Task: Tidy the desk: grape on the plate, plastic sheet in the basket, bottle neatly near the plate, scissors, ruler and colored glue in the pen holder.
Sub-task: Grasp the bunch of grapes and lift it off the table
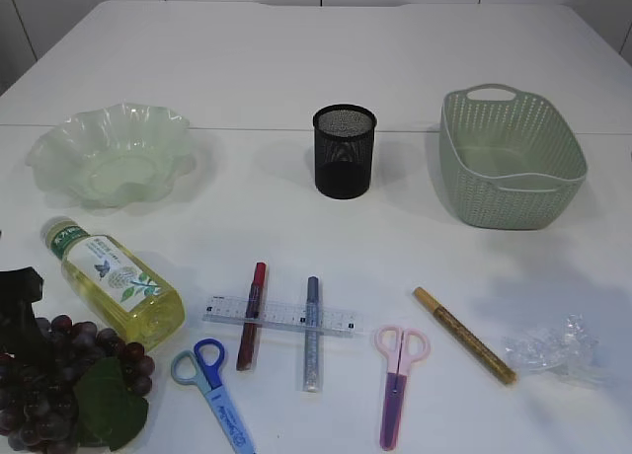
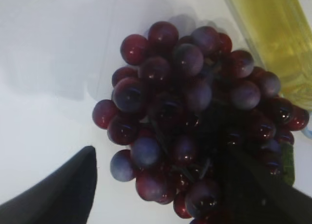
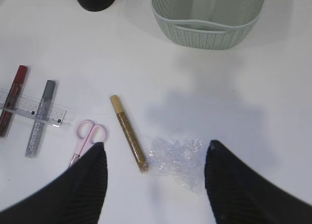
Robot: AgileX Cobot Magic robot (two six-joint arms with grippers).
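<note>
Dark purple grape bunch (image 2: 195, 121) lies at the white table's (image 1: 296, 69) near-left corner, left pincer (image 2: 165, 185) spread around it; right pincer (image 3: 153, 177) hangs open above crumpled clear plastic sheet (image 3: 175, 158).

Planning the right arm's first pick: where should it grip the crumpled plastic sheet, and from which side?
Likely straight down onto the raised middle of the plastic sheet. It lies crumpled on the table, offering folds to pinch. The right gripper is open above it; avoid the gold glue pen at its left edge.

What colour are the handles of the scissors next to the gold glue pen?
Pink scissors, clearest in the exterior view.
</note>
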